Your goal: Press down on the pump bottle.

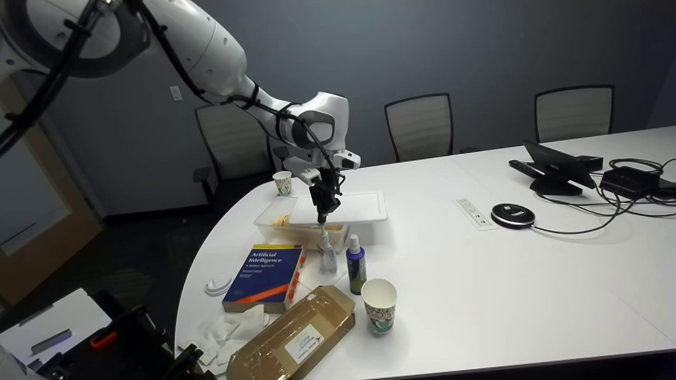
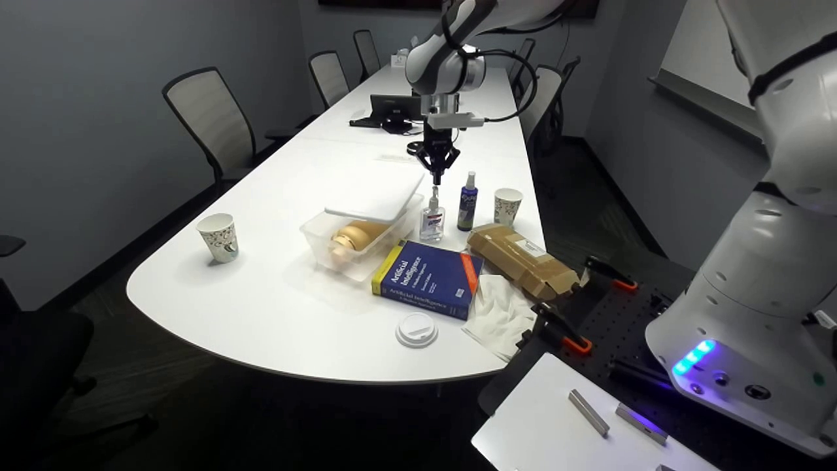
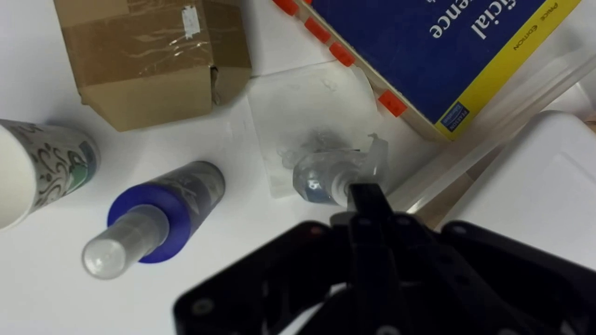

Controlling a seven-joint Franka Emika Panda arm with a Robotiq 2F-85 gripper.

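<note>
Black fingers (image 3: 369, 201) are pressed together over that clear plastic pump bottle (image 2: 431, 226), so pushing off-center could totally tip it.

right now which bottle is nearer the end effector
The clear plastic pump bottle: the black end effector is right over its pump head, while the dark blue cylindrical bottle with the whitish cap stands to one side.

White arm (image 1: 214, 53) outstretched, black hand (image 2: 437, 178) pointing down, fingertips (image 3: 368, 197) together
</note>
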